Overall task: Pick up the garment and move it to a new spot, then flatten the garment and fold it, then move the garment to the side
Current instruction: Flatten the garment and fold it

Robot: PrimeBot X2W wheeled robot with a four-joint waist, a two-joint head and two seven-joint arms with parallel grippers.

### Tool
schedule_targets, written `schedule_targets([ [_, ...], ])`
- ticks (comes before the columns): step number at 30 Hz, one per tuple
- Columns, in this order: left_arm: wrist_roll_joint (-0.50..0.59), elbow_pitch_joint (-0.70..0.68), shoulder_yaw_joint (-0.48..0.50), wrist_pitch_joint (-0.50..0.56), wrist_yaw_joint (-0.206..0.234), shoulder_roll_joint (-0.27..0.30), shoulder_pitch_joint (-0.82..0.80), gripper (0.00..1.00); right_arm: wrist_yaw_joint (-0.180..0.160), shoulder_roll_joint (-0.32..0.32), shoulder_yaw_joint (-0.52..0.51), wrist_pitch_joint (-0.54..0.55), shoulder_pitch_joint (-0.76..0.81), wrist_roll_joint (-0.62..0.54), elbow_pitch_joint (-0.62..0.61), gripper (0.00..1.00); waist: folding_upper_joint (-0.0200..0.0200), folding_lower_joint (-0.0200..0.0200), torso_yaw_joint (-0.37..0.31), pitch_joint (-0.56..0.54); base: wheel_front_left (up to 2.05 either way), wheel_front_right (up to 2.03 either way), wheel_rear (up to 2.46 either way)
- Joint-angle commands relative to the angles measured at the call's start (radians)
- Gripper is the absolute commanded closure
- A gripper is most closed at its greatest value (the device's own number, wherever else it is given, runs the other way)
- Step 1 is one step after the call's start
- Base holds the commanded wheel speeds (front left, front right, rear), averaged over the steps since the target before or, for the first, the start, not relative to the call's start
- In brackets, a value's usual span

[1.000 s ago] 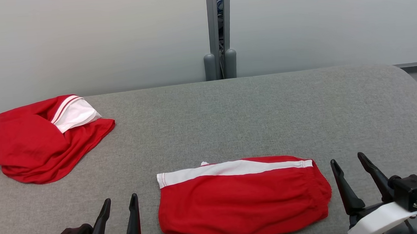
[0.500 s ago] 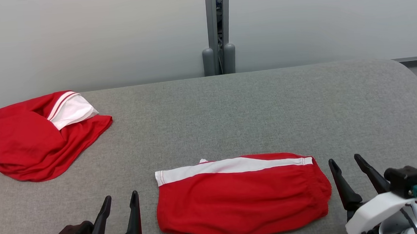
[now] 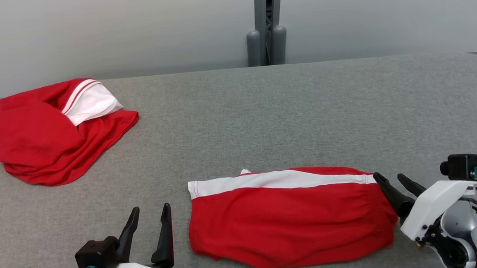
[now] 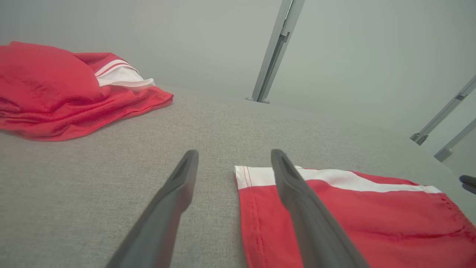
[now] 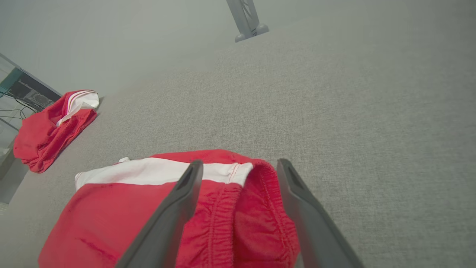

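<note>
Folded garment [image 3: 289, 218]: on the tabletop [image 3: 283, 114], towards its near side.
Left end effector [image 3: 151, 207]: just left of the folded garment's left edge, apart from it.
Right end effector [image 3: 389, 176]: at the folded garment's right end, by its far corner; contact unclear.
Crumpled garment [image 3: 48, 133]: well apart from the folded garment, behind it and far to its left, on the tabletop.
Post [image 3: 267, 45]: behind the folded garment, past the tabletop's far edge.

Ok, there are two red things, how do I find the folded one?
Look at the big grey table. On its near side lies the folded garment. It is flat and neat with a white stripe along the back, while the other red garment sits crumpled at the far left.
</note>
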Motion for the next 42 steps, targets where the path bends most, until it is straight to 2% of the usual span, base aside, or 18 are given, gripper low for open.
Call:
schedule_targets([
  [1,0.008,0.002,0.002,-0.001,-0.006,0.001,-0.016,0.0,0.0,-0.009,-0.003,0.013,-0.006,0.011,0.007,0.0,0.0,0.0,0.009,0.006,0.0,0.0,0.0],
  [9,0.008,0.018,-0.004,-0.01,-0.014,-0.011,-0.028,0.0,0.0,-0.041,-0.007,0.152,-0.02,0.114,0.027,0.0,0.0,0.0,0.051,0.021,0.0,0.0,0.0],
  [17,0.011,0.025,-0.009,-0.011,-0.021,-0.011,-0.035,0.0,0.0,-0.044,-0.028,0.201,-0.062,0.156,0.067,0.01,0.0,0.0,0.083,0.034,0.0,0.0,0.0],
  [18,0.012,0.026,-0.01,-0.01,-0.022,-0.01,-0.037,0.0,0.0,-0.047,-0.026,0.205,-0.07,0.153,0.075,0.04,0.0,0.0,0.086,0.036,0.0,0.0,0.0],
  [20,0.013,0.027,-0.011,-0.01,-0.022,-0.009,-0.04,0.0,0.0,-0.051,-0.022,0.212,-0.084,0.148,0.093,0.17,0.0,0.0,0.092,0.039,0.0,0.0,0.0],
  [23,0.014,0.027,-0.014,-0.009,-0.023,-0.008,-0.042,0.0,0.0,-0.056,-0.011,0.219,-0.104,0.142,0.113,0.53,0.0,0.0,0.099,0.044,0.0,0.0,0.0],
  [25,0.014,0.027,-0.014,-0.008,-0.021,-0.007,-0.043,0.0,0.0,-0.059,-0.002,0.224,-0.114,0.147,0.123,0.63,0.0,0.0,0.102,0.047,0.0,0.0,0.0],
  [28,0.013,0.026,-0.015,-0.009,-0.017,-0.007,-0.043,0.0,0.0,-0.069,0.015,0.238,-0.121,0.16,0.129,0.97,0.0,0.0,0.102,0.05,0.0,0.0,0.0],
  [29,0.012,0.026,-0.014,-0.009,-0.016,-0.006,-0.043,0.0,0.0,-0.074,0.021,0.242,-0.122,0.159,0.128,1.0,0.0,0.0,0.101,0.05,0.0,0.0,0.0],
  [35,-0.016,0.033,-0.014,0.007,-0.039,-0.014,-0.061,0.0,0.0,-0.101,0.069,0.228,-0.106,0.173,0.074,1.0,0.0,0.0,0.079,0.051,0.0,0.0,0.0],
  [39,-0.063,0.067,-0.014,0.05,-0.072,-0.033,-0.092,0.0,0.0,-0.117,0.113,0.202,-0.076,0.198,-0.007,1.0,0.0,0.0,0.053,0.048,0.0,0.0,0.0],
  [40,-0.097,0.093,-0.014,0.088,-0.092,-0.045,-0.118,0.0,0.0,-0.128,0.14,0.187,-0.063,0.199,-0.046,1.0,0.0,0.0,0.035,0.049,0.0,0.0,0.0],
  [42,-0.116,0.111,-0.016,0.114,-0.102,-0.05,-0.132,0.0,0.0,-0.13,0.154,0.183,-0.056,0.202,-0.06,1.0,0.0,0.0,0.027,0.05,0.0,0.0,0.0],
])
